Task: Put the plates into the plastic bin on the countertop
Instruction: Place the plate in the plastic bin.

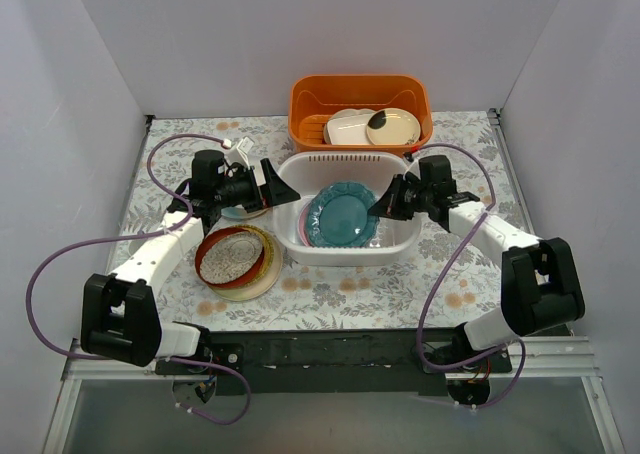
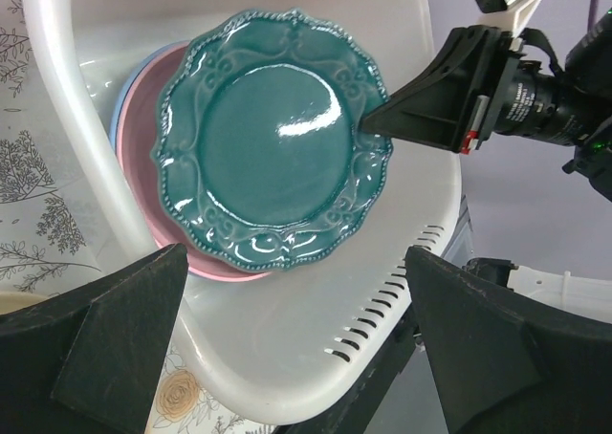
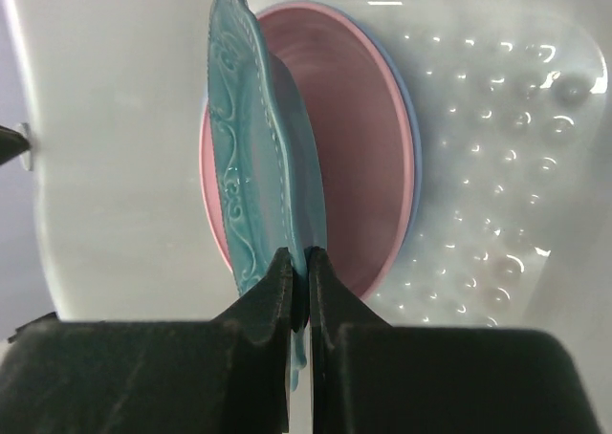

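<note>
Right gripper (image 3: 298,267) is clamped on the near rim of the teal plate (image 2: 273,138), jaws pinched almost together with the scalloped edge between them. It comes in over the right wall of the plastic bin (image 1: 395,246), and its tip meets the plate at the plate's right edge in the top view.

The teal plate is inside the bin, left of centre. It sits over a pink plate (image 3: 354,147), which lies on a blue plate (image 3: 410,119); only a thin arc of the blue one shows.

The right wrist view has the teal plate edge-on and tilted, with the gripped side raised off the pink plate. Can't tell whether its far edge touches the pink one.

Left gripper (image 2: 295,262) is spread wide with nothing between the fingers. It hangs over the bin's left rim and looks down at the stack. It's apart from the teal plate.

On the countertop (image 1: 350,289), just beside the bin's front-left corner, a red-rimmed plate (image 1: 232,254) sits on top of a yellow plate (image 1: 258,284).

Another plate is mostly hidden under the left arm, so I can't make it out.

An orange basket (image 1: 310,104) is behind the bin, holding cream dishes, one of them with a dark blotch.
</note>
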You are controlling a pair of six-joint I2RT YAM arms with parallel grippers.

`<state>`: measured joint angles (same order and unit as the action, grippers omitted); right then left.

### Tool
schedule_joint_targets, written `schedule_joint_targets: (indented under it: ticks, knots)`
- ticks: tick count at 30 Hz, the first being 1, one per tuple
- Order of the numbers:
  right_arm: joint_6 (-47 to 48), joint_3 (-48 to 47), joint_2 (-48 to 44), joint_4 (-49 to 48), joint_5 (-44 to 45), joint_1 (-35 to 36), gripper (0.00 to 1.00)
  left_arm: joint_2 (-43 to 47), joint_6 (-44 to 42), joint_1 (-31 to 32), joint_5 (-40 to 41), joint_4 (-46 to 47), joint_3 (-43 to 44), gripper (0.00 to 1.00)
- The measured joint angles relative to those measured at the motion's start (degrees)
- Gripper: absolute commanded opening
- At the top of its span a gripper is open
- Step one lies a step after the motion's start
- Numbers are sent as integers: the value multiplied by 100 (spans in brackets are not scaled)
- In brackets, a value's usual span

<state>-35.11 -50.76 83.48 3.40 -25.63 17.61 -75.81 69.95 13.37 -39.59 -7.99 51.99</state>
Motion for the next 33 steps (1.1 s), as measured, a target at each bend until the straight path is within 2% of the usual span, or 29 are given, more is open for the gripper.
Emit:
schedule_joint_targets:
  ticks: [7,14,16,20,23,33]
  knots:
    - [256,-212,435,302,-26,116,1,-81,44,0,-4,74,-13,98]
    - [437,-413,487,509,76,203,1,-83,72,0,-9,122,-37,98]
    - [457,-461,487,592,114,212,7,-83,81,0,-13,138,-46,98]
    - [549,-570,485,728,243,269,33,-83,85,0,-28,164,-59,98]
    - [614,-581,468,811,433,337,43,-83,87,0,-33,175,-63,98]
    - [780,-702,393,1082,796,461,51,-79,79,0,-28,173,-63,98]
